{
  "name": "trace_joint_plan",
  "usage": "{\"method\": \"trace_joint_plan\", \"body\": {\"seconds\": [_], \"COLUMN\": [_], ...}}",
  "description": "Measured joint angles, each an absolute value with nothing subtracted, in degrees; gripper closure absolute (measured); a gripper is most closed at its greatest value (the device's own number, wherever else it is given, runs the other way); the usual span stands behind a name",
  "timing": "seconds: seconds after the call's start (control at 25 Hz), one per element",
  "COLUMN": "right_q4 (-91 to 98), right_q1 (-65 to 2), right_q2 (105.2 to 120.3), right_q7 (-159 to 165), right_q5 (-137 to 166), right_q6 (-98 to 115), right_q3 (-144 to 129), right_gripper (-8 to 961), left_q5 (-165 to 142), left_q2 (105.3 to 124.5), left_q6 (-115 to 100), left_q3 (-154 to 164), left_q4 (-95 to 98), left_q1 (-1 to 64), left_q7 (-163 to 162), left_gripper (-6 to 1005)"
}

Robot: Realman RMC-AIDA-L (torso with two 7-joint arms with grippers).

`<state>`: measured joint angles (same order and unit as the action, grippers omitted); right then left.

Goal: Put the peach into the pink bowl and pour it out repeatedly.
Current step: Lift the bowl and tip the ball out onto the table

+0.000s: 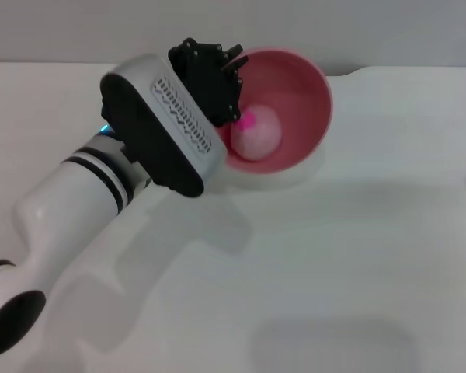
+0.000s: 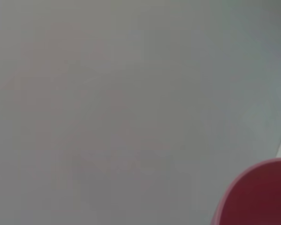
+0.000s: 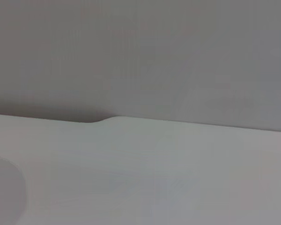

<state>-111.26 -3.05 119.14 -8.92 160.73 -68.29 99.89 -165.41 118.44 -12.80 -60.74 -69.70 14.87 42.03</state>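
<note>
The pink bowl [image 1: 303,85] is at the back middle of the white table in the head view, tilted with its opening towards me. The peach [image 1: 258,134], pale pink with a magenta blotch, lies inside on the lower wall. My left gripper [image 1: 230,78] is at the bowl's left rim and is shut on it, holding the bowl tipped. A piece of the bowl's rim [image 2: 257,197] shows in the left wrist view. The right gripper is out of view.
The white table [image 1: 334,256] stretches in front and to the right of the bowl, with a grey wall behind. My left arm [image 1: 101,179] crosses the table's left half. The right wrist view shows only the table's edge [image 3: 131,122] and the wall.
</note>
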Motion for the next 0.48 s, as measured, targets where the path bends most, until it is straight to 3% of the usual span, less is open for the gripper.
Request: {"method": "trace_joint_plan", "body": {"seconds": [0.48], "right_q4": [-110.99], "right_q1": [-3.57], "right_q2": [119.09], "right_q7": [-8.96], "right_q5": [160.79], "right_q6": [-68.92], "right_q3": [99.81], "right_gripper": [272], "left_q5": [-165.31], "left_q2": [118.56], "left_q6": [-24.82], "left_q3": [-58.78], "left_q4": [-57.22], "left_q1": [18.23], "left_q7": [44.05], "left_gripper": [953]}}
